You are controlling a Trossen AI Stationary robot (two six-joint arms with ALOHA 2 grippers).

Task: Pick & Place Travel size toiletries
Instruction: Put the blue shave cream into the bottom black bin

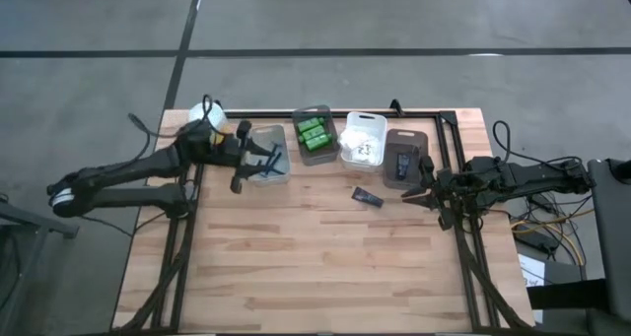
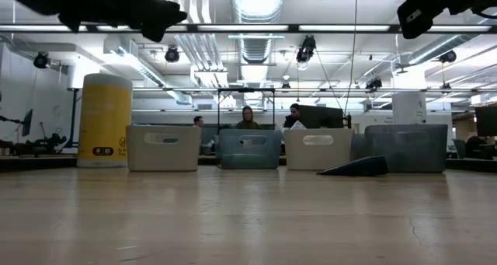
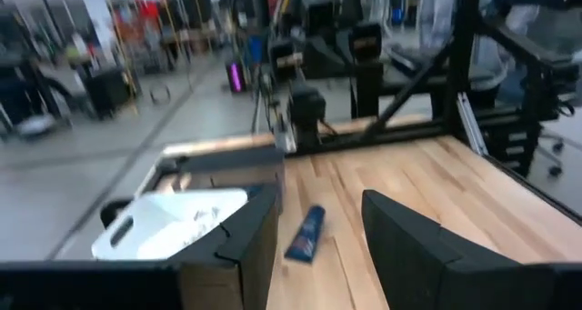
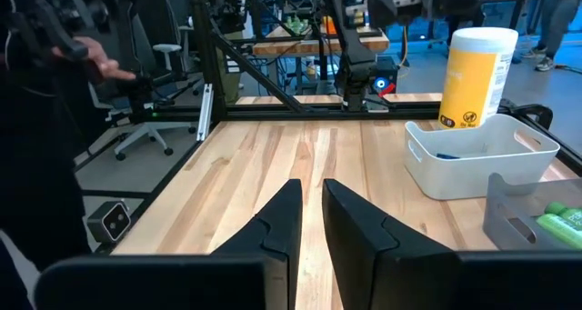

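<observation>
One small dark blue sachet [image 1: 368, 197] lies flat on the wooden table [image 1: 315, 267], in front of the bins; it also shows as the sachet [image 3: 305, 235] and the sachet [image 2: 359, 166]. My left gripper [image 1: 258, 168] hangs open above the table by the left-most bin [image 1: 268, 157] and points toward the table's right. Seen in its wrist view, my left gripper [image 3: 318, 201] has nothing between its fingers. My right gripper [image 1: 409, 194] hovers shut and empty near the right-most bin [image 1: 404, 159], pointing toward the table's left; in its wrist view my right gripper [image 4: 311, 187] has its fingers almost together.
A row of bins stands along the far side: one with green tubes [image 1: 315, 136], a white one [image 1: 362, 141] with packets. A yellow canister [image 2: 105, 119] stands at the far left. The black frame rails [image 1: 454, 149] border the table. A person's hand [image 4: 91, 60] shows beyond the table.
</observation>
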